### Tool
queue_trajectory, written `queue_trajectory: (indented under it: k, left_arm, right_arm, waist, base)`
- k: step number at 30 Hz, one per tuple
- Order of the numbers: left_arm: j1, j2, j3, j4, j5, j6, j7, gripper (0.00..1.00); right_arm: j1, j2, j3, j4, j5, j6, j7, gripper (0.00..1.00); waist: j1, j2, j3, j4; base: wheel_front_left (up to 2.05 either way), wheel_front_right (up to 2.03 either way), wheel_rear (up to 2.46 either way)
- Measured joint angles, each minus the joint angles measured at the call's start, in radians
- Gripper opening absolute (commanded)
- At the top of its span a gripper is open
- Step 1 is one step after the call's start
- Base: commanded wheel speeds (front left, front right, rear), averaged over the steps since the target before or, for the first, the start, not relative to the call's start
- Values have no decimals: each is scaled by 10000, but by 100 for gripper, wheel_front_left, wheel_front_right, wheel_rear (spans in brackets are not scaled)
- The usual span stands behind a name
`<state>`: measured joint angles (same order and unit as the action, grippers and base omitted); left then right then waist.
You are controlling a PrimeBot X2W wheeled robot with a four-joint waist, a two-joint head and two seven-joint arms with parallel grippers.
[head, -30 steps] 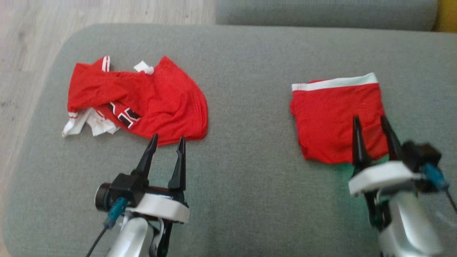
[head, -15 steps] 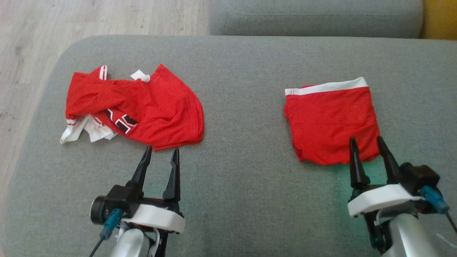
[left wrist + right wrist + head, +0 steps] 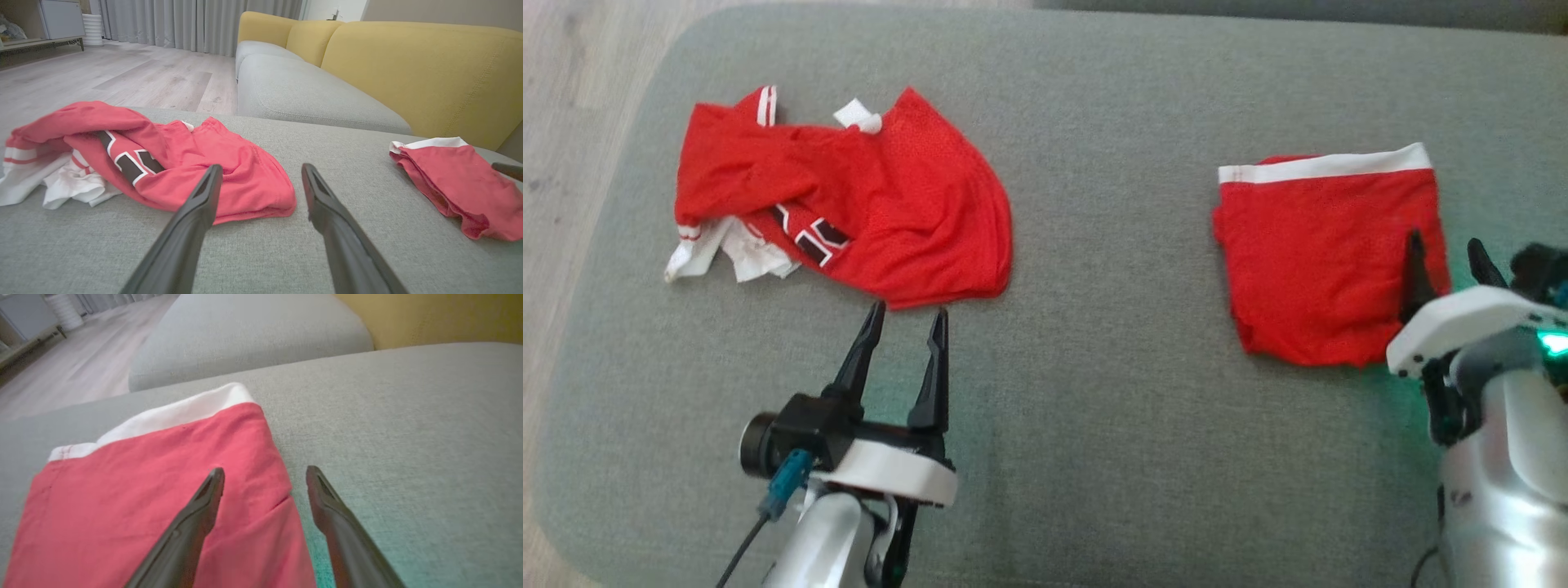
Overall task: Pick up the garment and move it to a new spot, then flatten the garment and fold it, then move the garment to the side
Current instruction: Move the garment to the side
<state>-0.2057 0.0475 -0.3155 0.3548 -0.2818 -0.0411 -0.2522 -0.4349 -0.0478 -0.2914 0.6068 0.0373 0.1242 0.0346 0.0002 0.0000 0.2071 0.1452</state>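
Observation:
A crumpled red garment [image 3: 866, 204] with white trim and black lettering lies at the left of the grey cushion [image 3: 1094, 343]; the left wrist view shows this crumpled garment [image 3: 163, 163] too. My left gripper [image 3: 907, 314] stands open just in front of its near hem, fingers apart with nothing between them [image 3: 261, 171]. A folded red garment [image 3: 1327, 253] with a white band lies at the right. My right gripper [image 3: 1445, 249] is open above its right edge; in the right wrist view one finger is over the folded garment [image 3: 163, 490], the other over bare cushion.
Wooden floor [image 3: 572, 73] lies past the cushion's left edge. A second grey seat cushion [image 3: 302, 94] and a yellow sofa back [image 3: 429, 69] stand beyond. Bare cushion lies between the two garments.
The head camera has shifted, so the whole scene sits differently. The right gripper has moved forward over the folded garment's right edge. The left gripper stays near the crumpled garment's hem.

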Motion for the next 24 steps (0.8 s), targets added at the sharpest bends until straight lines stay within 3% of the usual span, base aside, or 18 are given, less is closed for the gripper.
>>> queue_trajectory:
  k: [9, 10, 11, 18, 24]
  left_arm:
    - [-178, -4, -100, 25, -119, -27, 0, 100]
    - [-178, -6, -100, 35, -119, -25, 0, 100]
    - [-179, -6, -100, 42, -119, -15, 0, 100]
    - [-175, -6, -35, 50, -117, 61, 0, 100]
    - [-175, -6, -4, -21, -117, 59, 0, 100]
  right_arm:
    - [-1373, -253, -767, 2000, -1181, 0, 1467, 100]
    - [-1514, -313, -683, 2161, -1179, 0, 1557, 37]
    - [-1603, -357, -571, 2266, -1177, 0, 1593, 0]
    - [-1684, -1068, 993, 2529, -1162, 0, 1233, 0]
    - [-1672, -3083, 1900, 2276, -1124, 0, 1081, 0]
  waist:
    - [-2, 0, 326, 378]
    - [-2, 0, 325, 379]
    - [-2, 0, 316, 372]
    - [-1, 0, 128, 109]
    - [-2, 0, 123, -133]
  base:
    - [0, 0, 0]
    - [0, 0, 0]
    - [0, 0, 0]
    - [0, 0, 0]
    - [0, 0, 0]
